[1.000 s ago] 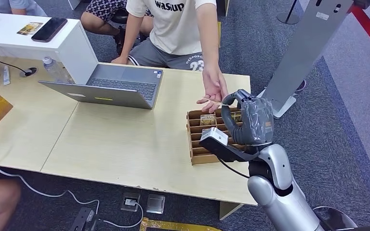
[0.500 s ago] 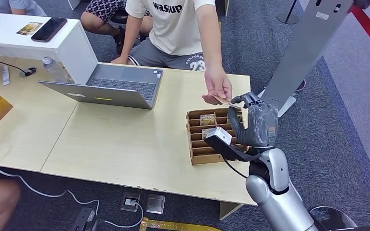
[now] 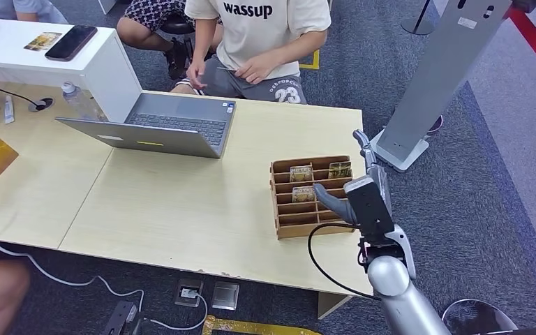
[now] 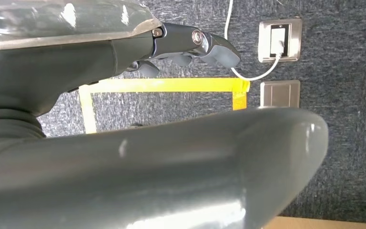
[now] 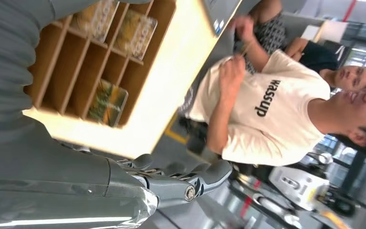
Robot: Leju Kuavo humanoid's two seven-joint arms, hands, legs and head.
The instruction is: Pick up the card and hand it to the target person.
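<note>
The seated person in a white T-shirt [image 3: 258, 35] holds the thin card [image 3: 225, 69] between both hands at lap height, behind the table's far edge. My right hand [image 3: 363, 185] stands empty over the right end of the wooden card holder [image 3: 277, 209], fingers straight and apart. Three cards [image 3: 301, 172] stay in the holder's slots. From the right wrist, the hand's fingers [image 5: 171, 179] stretch out beside the holder [image 5: 57, 71], with the person [image 5: 267, 109] beyond. My left hand [image 4: 186, 47] hangs over the carpet floor, holding nothing, fingers loosely extended.
An open laptop [image 3: 160, 125] sits at the table's far left with a water bottle [image 3: 80, 101] beside it. A white side table [image 3: 105, 70] carries a phone [image 3: 71, 42]. A grey stand [image 3: 440, 77] rises right of the table. Floor sockets [image 4: 279, 40] lie below.
The person took the card from my right hand and drew it back to the lap. My right hand let go, opened and turned beside the holder.
</note>
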